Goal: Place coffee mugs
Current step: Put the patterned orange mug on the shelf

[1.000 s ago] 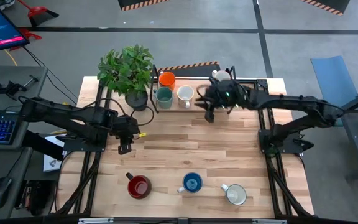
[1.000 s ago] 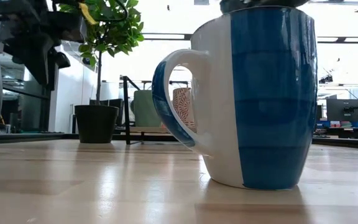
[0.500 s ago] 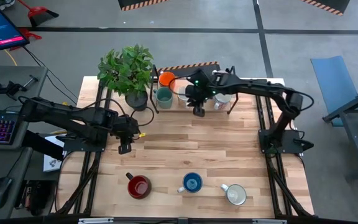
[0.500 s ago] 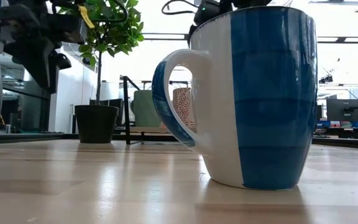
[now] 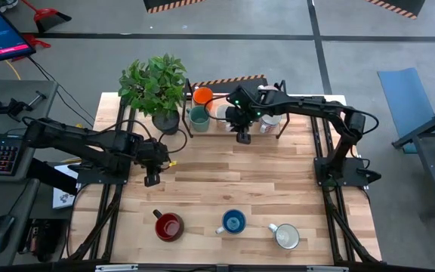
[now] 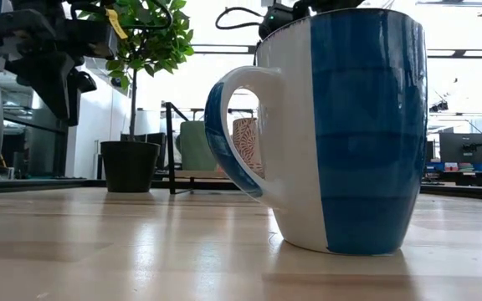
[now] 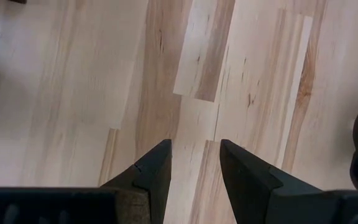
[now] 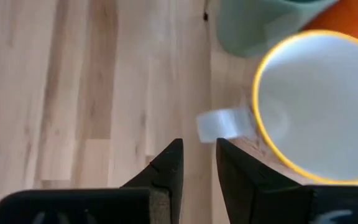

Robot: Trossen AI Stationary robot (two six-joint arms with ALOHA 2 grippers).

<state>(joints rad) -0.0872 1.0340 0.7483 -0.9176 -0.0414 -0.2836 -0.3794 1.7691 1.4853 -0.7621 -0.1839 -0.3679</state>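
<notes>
Under my matt black plastic-looking fingers (image 7: 157, 171) lies the table (image 7: 241, 68) of smooth pale wooden planks with a satin sheen, while beside the potted plant (image 5: 155, 85) a glossy glazed ceramic yellow-rimmed mug (image 8: 316, 106) shines and a glossy blue-and-white mug (image 6: 341, 125) stands on that wood.
</notes>
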